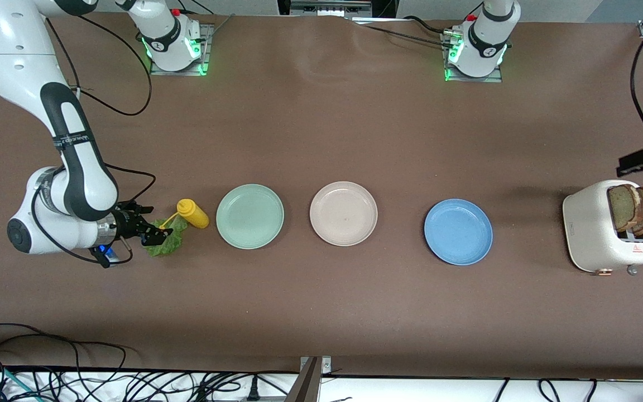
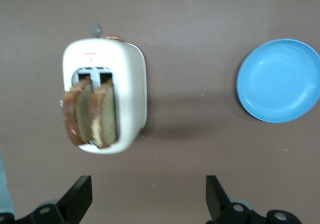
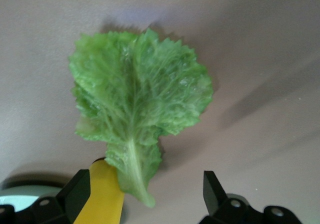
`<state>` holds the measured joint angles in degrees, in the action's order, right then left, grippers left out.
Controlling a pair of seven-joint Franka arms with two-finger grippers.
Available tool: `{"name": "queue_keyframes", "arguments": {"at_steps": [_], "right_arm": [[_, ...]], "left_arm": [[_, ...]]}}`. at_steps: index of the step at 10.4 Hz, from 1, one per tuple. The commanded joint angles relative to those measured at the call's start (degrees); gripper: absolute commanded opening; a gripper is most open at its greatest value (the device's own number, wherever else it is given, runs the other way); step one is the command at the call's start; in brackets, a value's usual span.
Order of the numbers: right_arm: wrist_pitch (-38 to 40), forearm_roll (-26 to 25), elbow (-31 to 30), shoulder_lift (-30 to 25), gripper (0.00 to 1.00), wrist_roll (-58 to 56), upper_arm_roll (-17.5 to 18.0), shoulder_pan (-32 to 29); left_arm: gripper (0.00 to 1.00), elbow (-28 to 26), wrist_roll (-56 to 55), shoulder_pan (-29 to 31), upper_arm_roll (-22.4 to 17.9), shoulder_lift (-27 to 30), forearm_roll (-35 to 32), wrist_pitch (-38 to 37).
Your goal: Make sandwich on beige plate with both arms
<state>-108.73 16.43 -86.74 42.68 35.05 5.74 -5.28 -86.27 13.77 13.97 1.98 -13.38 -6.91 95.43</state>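
Right end effector (image 1: 157, 230) hovers wide over the lettuce leaf (image 3: 137, 108). Left end effector (image 2: 147, 196), wide, hangs above the bench beside the toaster (image 2: 125, 83). Beige plate (image 1: 343, 214) bare.

High front camera facing the bases; each wrist camera looking down close, sharing toaster (image 2: 107, 98) and lettuce (image 3: 137, 114).

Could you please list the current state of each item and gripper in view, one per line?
Lettuce leaf: flat on table, beside yellow bottle.
Bread slices: upright in toaster.
Beige plate: empty.
Mint green plate: empty.
Blue plate: empty.
Right gripper: open, over lettuce.
Left gripper: open, holding nothing.
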Motion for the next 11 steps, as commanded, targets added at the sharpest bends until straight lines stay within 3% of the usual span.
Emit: {"name": "queue_keyframes", "arguments": {"at_steps": [1,3,8,9,11], "right_arm": [[-0.1,1.2,1.3,1.5,1.0,0.7,0.1,0.0],[-1.8,1.1,1.3,2.2,1.0,2.6,0.2,1.1],[-3.3,1.2,1.4,4.1,0.98,2.7,0.3,1.2],[-3.3,1.2,1.4,4.2,0.89,2.7,0.3,1.2],[-3.2,1.2,1.4,4.3,0.33,2.0,0.3,1.2]], "left_arm": [[1.0,2.3,7.2,5.3,0.4,-6.7,-1.4,5.5],[1.0,2.2,11.6,8.5,0.4,-9.3,-2.0,8.9],[0.95,1.4,11.4,7.9,0.9,-10.4,-1.5,8.4],[0.92,0.3,11.4,7.9,1.0,-10.4,-1.4,8.4],[0.91,-1.2,10.2,7.6,1.0,-10.3,-1.3,8.2]]}}
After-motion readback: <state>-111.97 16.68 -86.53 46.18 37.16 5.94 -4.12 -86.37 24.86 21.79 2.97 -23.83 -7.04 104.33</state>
